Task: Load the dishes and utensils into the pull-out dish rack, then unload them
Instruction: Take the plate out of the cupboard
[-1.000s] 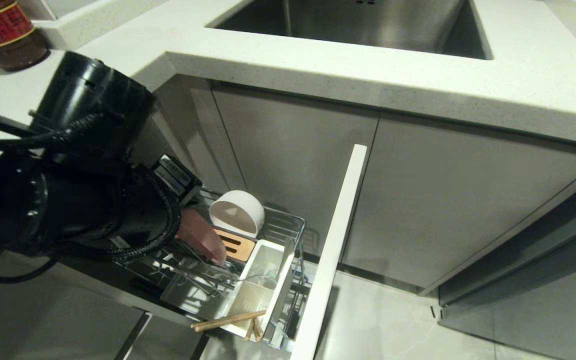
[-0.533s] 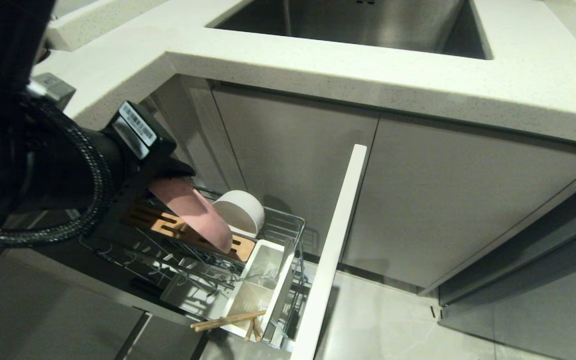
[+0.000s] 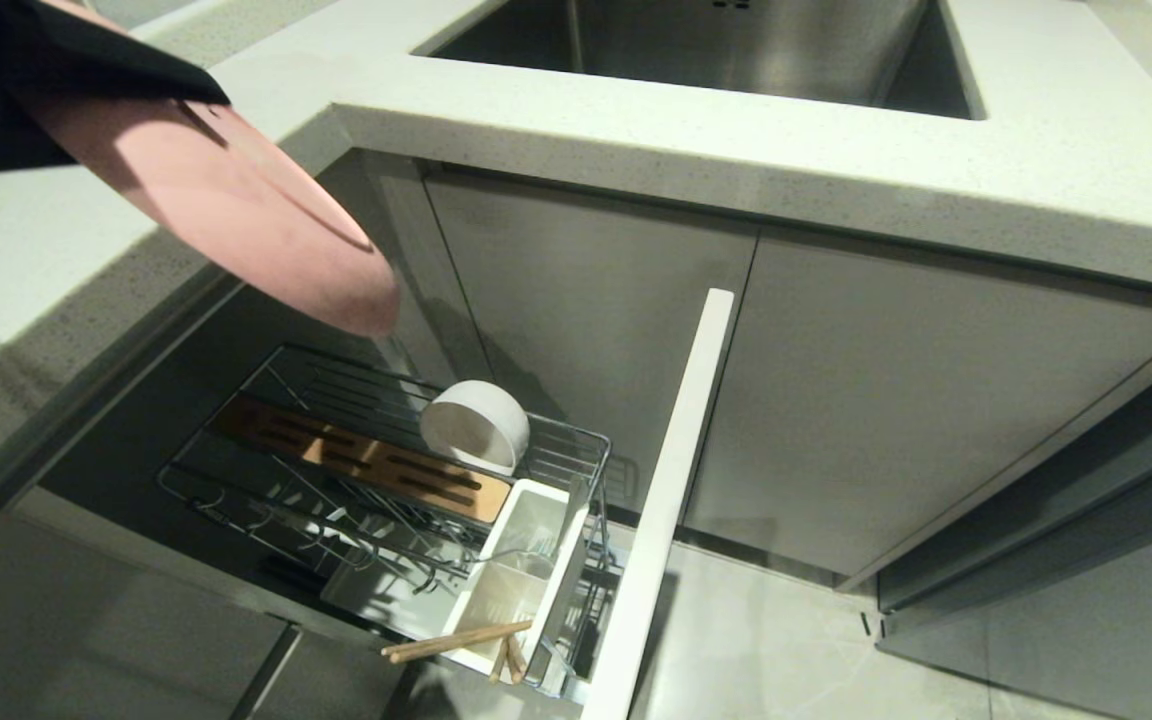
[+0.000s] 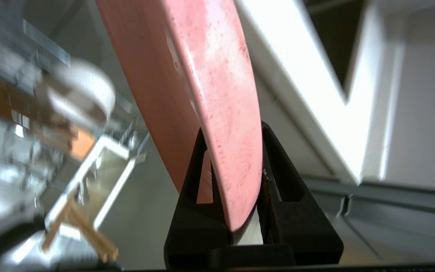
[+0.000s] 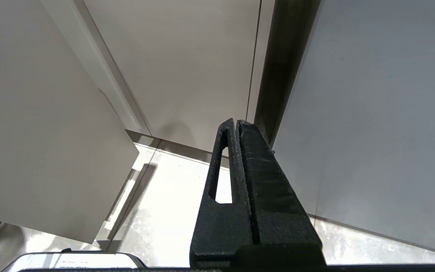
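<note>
My left gripper (image 4: 232,128) is shut on the rim of the pink plate (image 3: 236,210), which hangs tilted high above the pull-out dish rack (image 3: 576,440), by the counter's corner. In the rack, the off-white bowl (image 3: 476,425) stands on edge beside the slotted wooden strip (image 3: 376,465). The wooden chopsticks (image 3: 456,640) lie across the white caddy (image 3: 556,585), and the thin silver fork (image 3: 524,548) rests inside it. From the left wrist view I see the plate (image 4: 202,75) edge-on, with the bowl (image 4: 81,94) and chopsticks (image 4: 77,230) below. My right gripper (image 5: 237,121) is shut and parked low by cabinet fronts.
The rack's white front panel (image 3: 666,500) juts out toward me. The steel sink (image 3: 716,50) is set in the pale countertop (image 3: 836,160) above grey cabinet doors (image 3: 586,330). Tiled floor (image 3: 786,640) lies to the right of the rack.
My left arm has lifted the pink plate out of the rack's slots, straight up. The bowl, chopsticks and fork have stayed put.
</note>
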Tool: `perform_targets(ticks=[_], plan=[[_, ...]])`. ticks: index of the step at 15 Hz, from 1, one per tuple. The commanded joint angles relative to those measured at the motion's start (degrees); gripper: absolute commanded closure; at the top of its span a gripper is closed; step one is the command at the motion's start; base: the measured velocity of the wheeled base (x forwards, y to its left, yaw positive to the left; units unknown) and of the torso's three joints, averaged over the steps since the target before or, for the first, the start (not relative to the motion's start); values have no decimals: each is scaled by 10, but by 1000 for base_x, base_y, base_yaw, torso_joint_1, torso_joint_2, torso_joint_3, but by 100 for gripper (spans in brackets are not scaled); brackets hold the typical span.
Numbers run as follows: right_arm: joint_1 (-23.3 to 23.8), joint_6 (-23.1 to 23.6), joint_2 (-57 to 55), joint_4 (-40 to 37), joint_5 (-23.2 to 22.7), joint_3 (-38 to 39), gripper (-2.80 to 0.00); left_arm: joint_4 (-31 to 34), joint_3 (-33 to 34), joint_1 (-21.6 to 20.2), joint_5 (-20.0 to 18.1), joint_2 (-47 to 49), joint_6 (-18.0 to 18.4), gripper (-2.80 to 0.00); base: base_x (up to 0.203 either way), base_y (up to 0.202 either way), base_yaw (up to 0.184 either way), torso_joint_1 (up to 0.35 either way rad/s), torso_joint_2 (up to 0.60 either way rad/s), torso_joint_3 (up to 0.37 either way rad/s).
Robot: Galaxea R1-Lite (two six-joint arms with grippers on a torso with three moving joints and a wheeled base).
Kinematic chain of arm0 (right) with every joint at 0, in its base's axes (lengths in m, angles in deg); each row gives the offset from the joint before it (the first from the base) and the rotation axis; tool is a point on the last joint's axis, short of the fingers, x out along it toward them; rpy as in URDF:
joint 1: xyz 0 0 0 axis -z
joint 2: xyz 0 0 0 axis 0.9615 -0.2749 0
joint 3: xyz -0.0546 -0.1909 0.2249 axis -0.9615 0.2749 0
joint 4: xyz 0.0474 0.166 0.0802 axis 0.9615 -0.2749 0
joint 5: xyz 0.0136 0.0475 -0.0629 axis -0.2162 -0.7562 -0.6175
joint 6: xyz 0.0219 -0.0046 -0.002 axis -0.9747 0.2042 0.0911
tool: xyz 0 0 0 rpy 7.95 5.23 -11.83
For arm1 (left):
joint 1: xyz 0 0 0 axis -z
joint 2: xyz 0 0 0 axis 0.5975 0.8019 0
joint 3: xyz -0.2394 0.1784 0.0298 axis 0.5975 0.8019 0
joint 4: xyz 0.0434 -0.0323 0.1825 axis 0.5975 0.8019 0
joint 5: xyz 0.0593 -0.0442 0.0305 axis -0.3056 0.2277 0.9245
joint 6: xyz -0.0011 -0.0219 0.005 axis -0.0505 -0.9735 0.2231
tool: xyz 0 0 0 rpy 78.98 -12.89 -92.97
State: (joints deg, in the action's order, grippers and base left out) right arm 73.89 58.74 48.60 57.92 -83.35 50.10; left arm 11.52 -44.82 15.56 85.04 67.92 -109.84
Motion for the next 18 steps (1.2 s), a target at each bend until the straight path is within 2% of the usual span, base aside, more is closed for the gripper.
perform_targets(ticks=[1,5,7,10,13,15,17,18], plan=[[0,0,0,1,0,15,0,2,-47,-13,27,-17,53,0,0,0,0,0,0,0],[0,0,0,1,0,15,0,2,-86,-84,78,-29,170,0,0,0,0,0,0,0],[0,0,0,1,0,15,0,2,-94,-140,102,-38,235,0,0,0,0,0,0,0],[0,0,0,1,0,15,0,6,-95,-249,109,-47,307,0,0,0,0,0,0,0],[0,0,0,1,0,15,0,45,-96,-359,109,-55,363,0,0,0,0,0,0,0],[0,0,0,1,0,15,0,81,-95,-425,112,-57,378,0,0,0,0,0,0,0],[0,0,0,1,0,15,0,153,-96,-480,147,-53,394,0,0,0,0,0,0,0],[0,0,0,1,0,15,0,190,-96,-490,167,-49,409,0,0,0,0,0,0,0]])
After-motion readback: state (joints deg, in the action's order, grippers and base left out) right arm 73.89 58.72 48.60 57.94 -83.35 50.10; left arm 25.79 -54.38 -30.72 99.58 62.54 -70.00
